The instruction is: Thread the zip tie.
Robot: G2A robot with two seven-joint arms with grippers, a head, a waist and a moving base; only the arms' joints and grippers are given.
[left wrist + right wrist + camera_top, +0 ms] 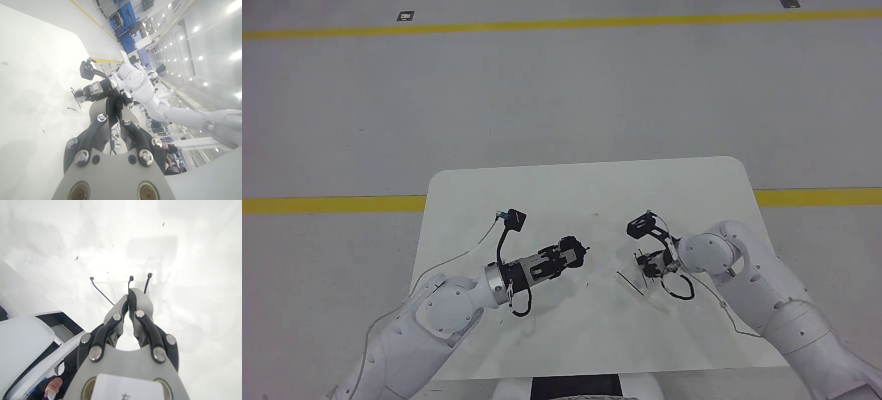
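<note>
One zip tie (pixel 131 278) is pinched by its strap in the right pincer (pixel 129 293), between the middle of the table (pixel 542 200) and its right edge. It seems light, thin and springy; holding near the head should steady it.

Bright ceiling lights (pixel 196 28), white glare on the table (pixel 189 256), perhaps faint shadows.

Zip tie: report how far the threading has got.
Done: the right gripper is shut on one zip tie, whose head pokes out beyond it. In hand: another tie in the left gripper, which sits apart. Left: the strap is unlooped, not through the head. Two spare ties lie nearby.
</note>
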